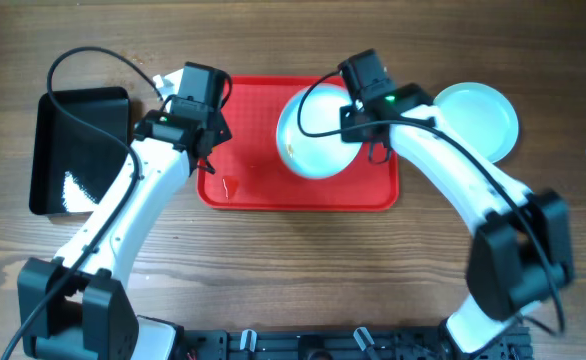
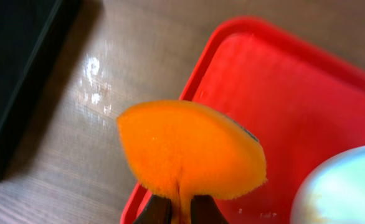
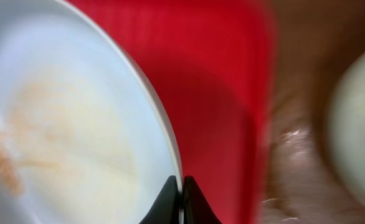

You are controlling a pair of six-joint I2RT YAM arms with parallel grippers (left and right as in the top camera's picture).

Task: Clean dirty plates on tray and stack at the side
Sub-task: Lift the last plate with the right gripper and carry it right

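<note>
Nearest in, got the left pincer [image 2: 181, 211] pinching an orange sponge [image 2: 192, 149], hanging over the near-left rim of the red tray [image 1: 263, 195], partly above the wood counter [image 1: 303, 270]. Seeing the sponge bulged wide past the tips, apart from any plate. Further back, held up over the right half of the tray, got one pale plate [image 1: 313, 135], reading as an oval from overhead, so probably tipped rather than flat. Seeing a faint brown-yellow smear [image 3: 8, 158] on its inner face in the right wrist view. Got the right pincer [image 3: 179, 200] pressed together on that plate's right rim, clamped across the edge, with bare red tray just right of it. Right of the tray, off it and on the counter, seeing another pale plate [image 1: 478, 120], clean-looking from overhead and apart from the held one; can't tell whether single or stacked. Left of the tray, got a glossy black bin [image 1: 78, 150] on the counter, apart from the tray.
</note>
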